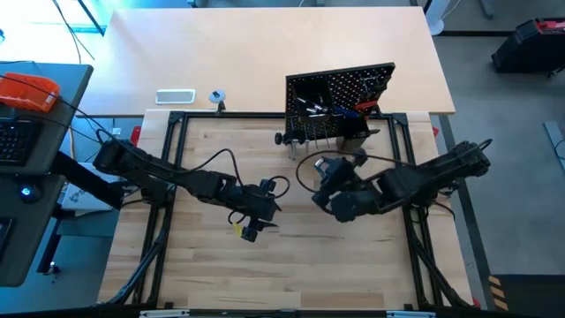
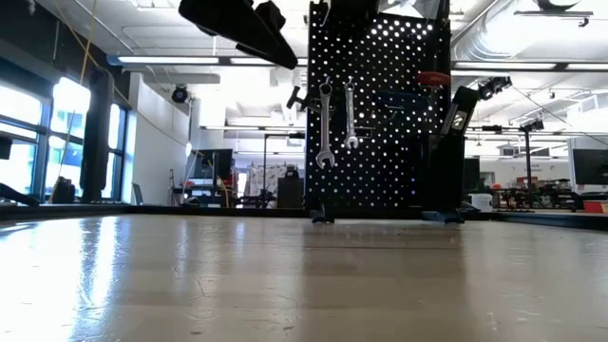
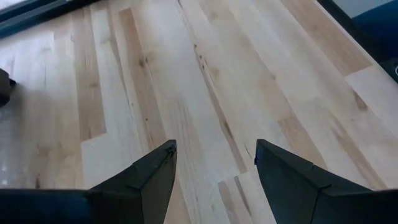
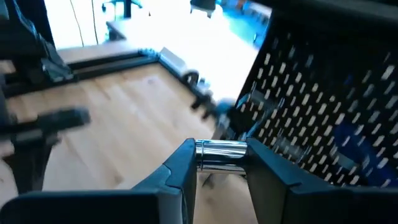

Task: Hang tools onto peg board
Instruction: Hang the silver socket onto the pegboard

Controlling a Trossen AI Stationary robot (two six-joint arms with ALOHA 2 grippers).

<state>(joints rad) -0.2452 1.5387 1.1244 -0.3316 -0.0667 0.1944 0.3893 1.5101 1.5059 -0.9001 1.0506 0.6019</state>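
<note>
Gripping what seems a small metal bit [image 4: 221, 155], the right hand [image 4: 219, 167] faces the peg board [image 4: 323, 118] at the worktop's far edge to hang it; left hand [image 3: 214, 171] waits open, mid-worktop.

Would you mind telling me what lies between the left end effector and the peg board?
The right gripper and its cable, over bare wooden table: in the high view they lie between the left end effector and the peg board.

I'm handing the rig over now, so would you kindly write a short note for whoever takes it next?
Right gripper: shut on a small shiny metal bar, raised close in front of the peg board.
Left gripper: open, empty, over bare table.
Done: two wrenches hang on the board, with other tools.
Left: place the held bar. No loose tools visible on the table.
</note>
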